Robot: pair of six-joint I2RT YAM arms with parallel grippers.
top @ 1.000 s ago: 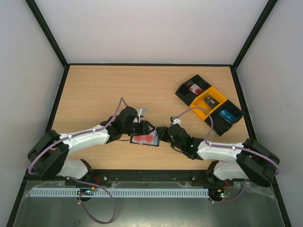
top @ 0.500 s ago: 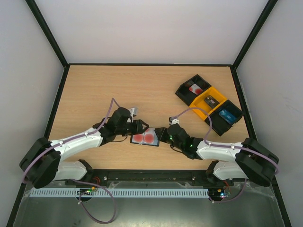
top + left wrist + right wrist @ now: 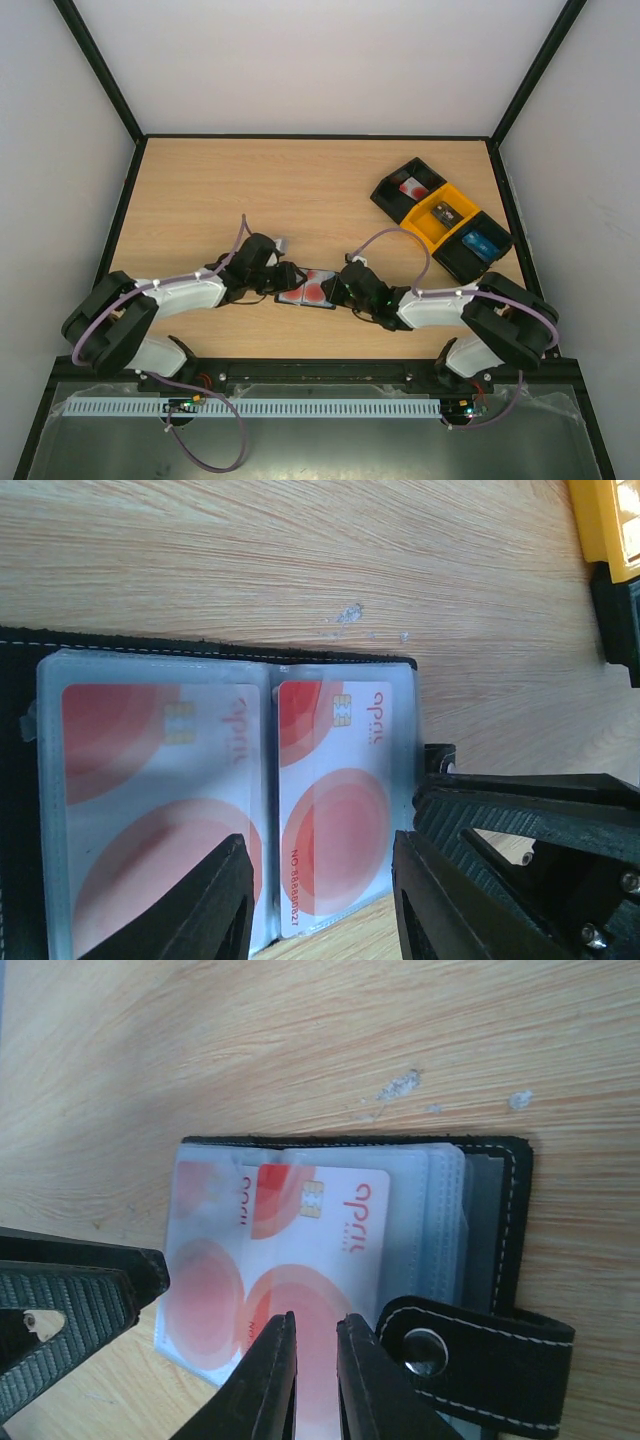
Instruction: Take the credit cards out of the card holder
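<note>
Black card holder [image 3: 307,289] between left tool [image 3: 325,890], right tool [image 3: 315,1380]

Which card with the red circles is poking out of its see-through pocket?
The card nearer the right arm: its chip and red print look sharp, partly uncovered. The other card looks hazy, fully behind its clear sleeve.

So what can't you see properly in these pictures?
Top view: what lies in the bins is too small to name.
Right wrist view: the right gripper covers the lower edge of the credit card, so its grip is unclear.
Right wrist view: the stacked sleeves of the card holder hide any cards behind.
Left wrist view: the left gripper and the frame's edge cut off the bottom of the left credit card.
</note>
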